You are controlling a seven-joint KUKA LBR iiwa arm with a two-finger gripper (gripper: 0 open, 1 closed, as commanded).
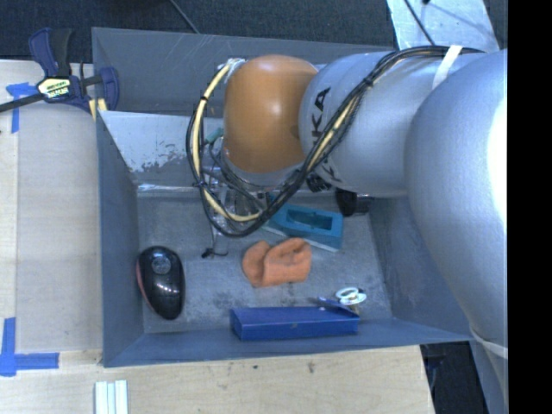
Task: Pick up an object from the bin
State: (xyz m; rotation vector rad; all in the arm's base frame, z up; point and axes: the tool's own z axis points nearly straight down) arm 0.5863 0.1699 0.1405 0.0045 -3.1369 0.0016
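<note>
Several things lay in the grey metal bin (pixel 116 231): a glossy rounded black mouse (pixel 161 281) near left, a soft lumpy orange piece (pixel 278 261) at centre, a hard teal block (pixel 309 223) beyond it, and a flat dark-blue bar (pixel 293 324) by the near wall. The gripper (pixel 231 207) sat low by the teal block's left end, open or closed I could not tell. It might knock that hard edge and shove the block away.

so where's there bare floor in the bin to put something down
Bare floor lies between the black mouse and the orange lump, and behind the mouse toward the back wall. Crowded: centre-right, with teal box, lump and blue bar close together by the arm.
</note>
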